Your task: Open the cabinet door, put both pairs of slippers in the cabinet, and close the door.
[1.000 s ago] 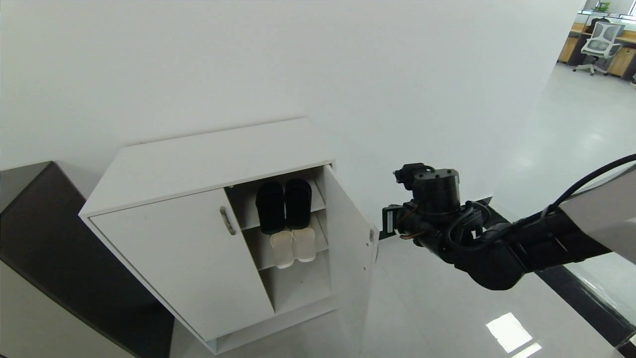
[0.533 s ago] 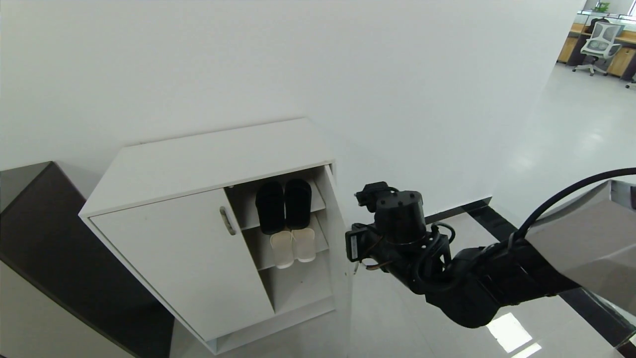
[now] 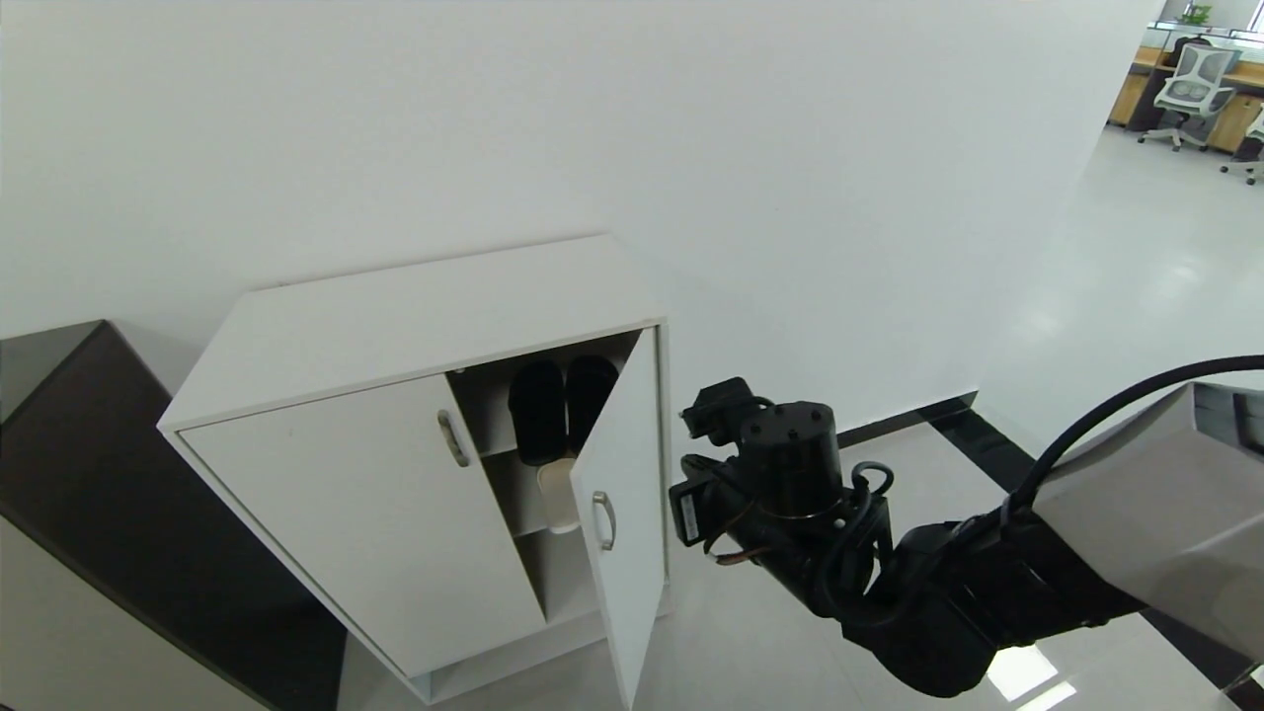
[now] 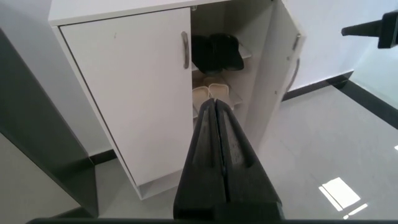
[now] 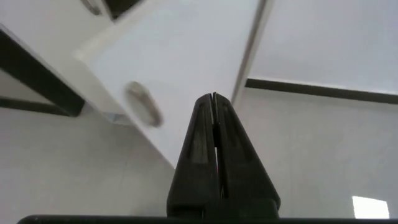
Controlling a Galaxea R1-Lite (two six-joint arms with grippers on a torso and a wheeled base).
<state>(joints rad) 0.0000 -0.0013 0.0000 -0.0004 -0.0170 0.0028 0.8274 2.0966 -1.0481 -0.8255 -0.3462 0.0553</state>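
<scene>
White cabinet (image 3: pixel 415 316) stands against a wall (image 3: pixel 691 118), its right door (image 3: pixel 622 513) half open, both slipper pairs shelved inside.
The left door (image 3: pixel 365 513) is shut; a dark unit (image 3: pixel 89 464) flanks the cabinet. The right arm (image 3: pixel 889 583) sits outside the open door, which partly hides the shelves; its wrist label (image 3: pixel 688 513) is too small to read. Black slippers (image 3: pixel 541 410) sit on the top shelf, white slippers (image 3: pixel 559 494) below. The right gripper (image 5: pixel 214 98), fingers pressed together, points at the door near its handle (image 5: pixel 144 104). The left gripper (image 4: pixel 216 102), likewise closed, faces the cabinet from farther back.
</scene>
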